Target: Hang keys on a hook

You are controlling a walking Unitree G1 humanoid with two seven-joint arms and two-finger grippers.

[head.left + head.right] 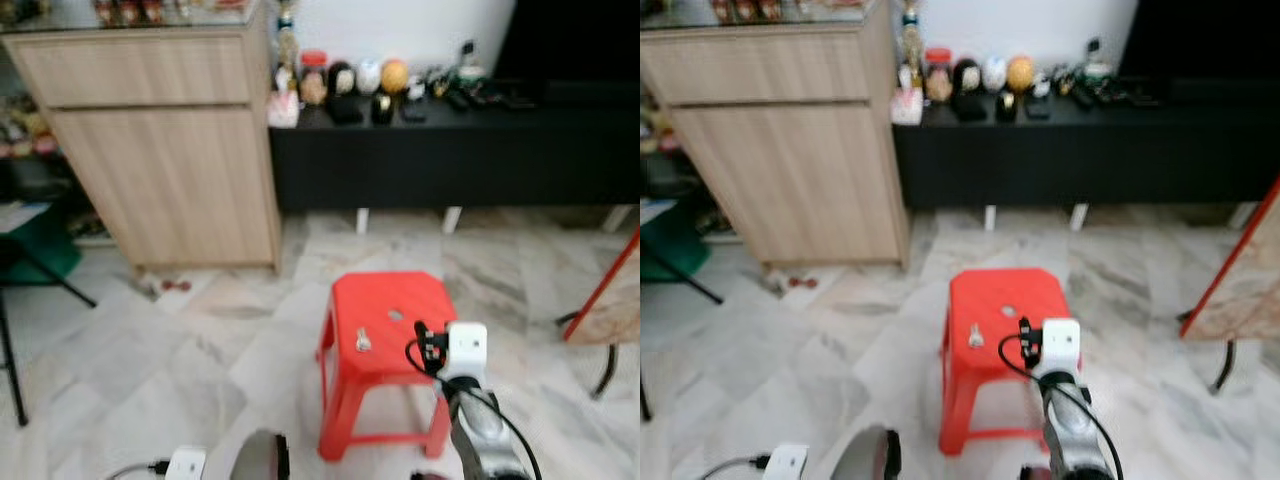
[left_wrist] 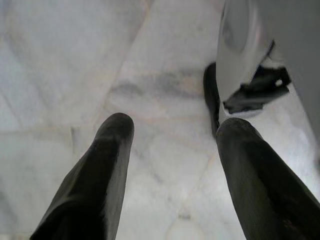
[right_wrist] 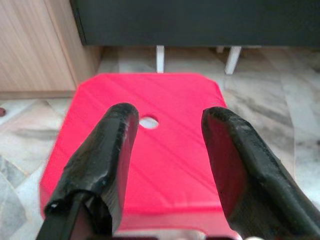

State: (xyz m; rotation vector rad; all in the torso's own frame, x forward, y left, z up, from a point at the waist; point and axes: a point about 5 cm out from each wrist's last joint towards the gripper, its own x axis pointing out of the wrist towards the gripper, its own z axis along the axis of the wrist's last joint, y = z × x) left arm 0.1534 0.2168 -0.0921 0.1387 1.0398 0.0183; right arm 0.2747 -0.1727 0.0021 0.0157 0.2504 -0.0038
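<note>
One set of keys (image 1: 363, 340) lay on the top of a single red plastic stool (image 1: 392, 290), near the stool's left edge and just left of the one round hole (image 3: 148, 122) in the seat. The stool stood on a pale marble floor (image 1: 200, 350).

The right gripper (image 3: 170, 145) hung over the near right part of the stool top, its two black fingers (image 3: 107, 150) spread apart and grasping nothing, with red seat showing between them. The keys were apart from it, toward the left edge of the seat. The left gripper (image 2: 172, 150) hung low over the marble floor, its two fingers (image 2: 100, 175) likewise released and empty.

Behind the stool ran one long black bench (image 1: 450, 150) on white legs, carrying a row of small ornaments and jars (image 1: 345, 85) along its left end. One light wooden cabinet (image 1: 160, 140) stood against the bench's left end.
</note>
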